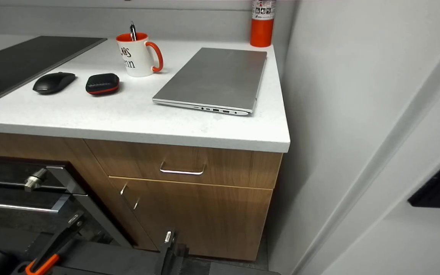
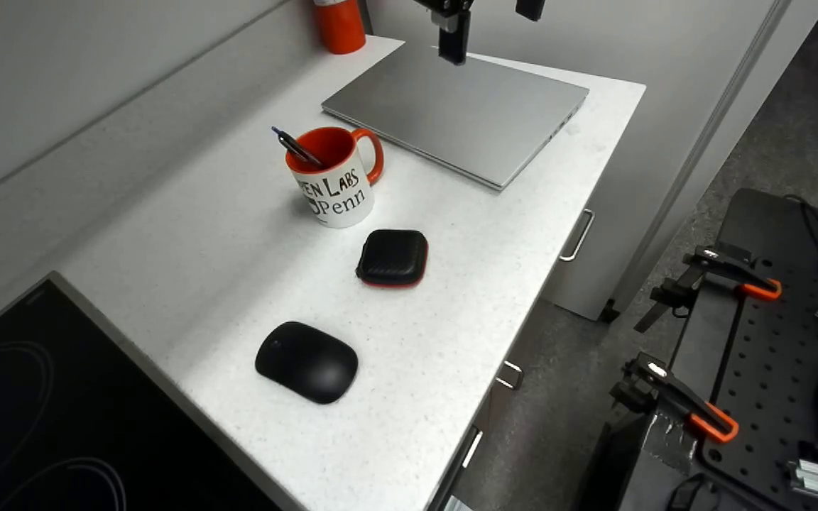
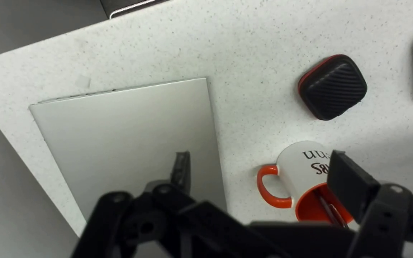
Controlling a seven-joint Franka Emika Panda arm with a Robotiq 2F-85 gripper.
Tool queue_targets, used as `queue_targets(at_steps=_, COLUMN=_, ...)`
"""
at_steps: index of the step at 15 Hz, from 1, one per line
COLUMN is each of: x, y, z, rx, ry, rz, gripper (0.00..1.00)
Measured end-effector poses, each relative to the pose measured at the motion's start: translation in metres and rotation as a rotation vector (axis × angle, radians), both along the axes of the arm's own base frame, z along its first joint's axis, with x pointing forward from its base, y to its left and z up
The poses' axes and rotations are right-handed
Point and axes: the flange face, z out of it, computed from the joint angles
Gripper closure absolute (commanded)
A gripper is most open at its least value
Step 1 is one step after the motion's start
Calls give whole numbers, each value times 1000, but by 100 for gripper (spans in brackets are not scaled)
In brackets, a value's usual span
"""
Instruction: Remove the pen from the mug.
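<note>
The white mug with red handle and rim stands upright on the counter in both exterior views; it also shows there. The dark pen stands tilted inside it, its upper end above the rim on the side away from the handle; it shows above the rim too. My gripper is open and empty, above the laptop at the top edge. In the wrist view my gripper has one finger over the laptop and one in front of the mug. The pen is partly hidden at its upper end.
A closed silver laptop lies beside the mug's handle. A black case and a black mouse lie on the counter. A dark cooktop is at the far end. A red canister stands by the back wall.
</note>
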Motion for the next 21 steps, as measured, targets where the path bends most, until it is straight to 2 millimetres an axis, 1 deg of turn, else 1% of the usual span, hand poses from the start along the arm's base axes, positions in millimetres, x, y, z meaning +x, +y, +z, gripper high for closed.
queue_targets(at_steps=4, x=1, y=0, z=2, rx=0, ry=-3, rz=0, gripper=0)
queue_targets(at_steps=6, x=6, y=-1, z=-5, rx=4, ry=-7, rz=3, gripper=0)
queue_targets(at_steps=11, x=39, y=-5, z=-32, rx=26, ry=-93, rz=65, gripper=0)
queue_targets(at_steps=13, x=55, y=-2, z=-41, rx=24, ry=-125, rz=109, gripper=0)
queue_targets(at_steps=18, x=93, y=19, z=-56, rx=39, ry=-164, rz=228, gripper=0)
queue_targets(at_steps=21, x=108, y=30, z=-61, rx=61, ry=-163, rz=269, gripper=0)
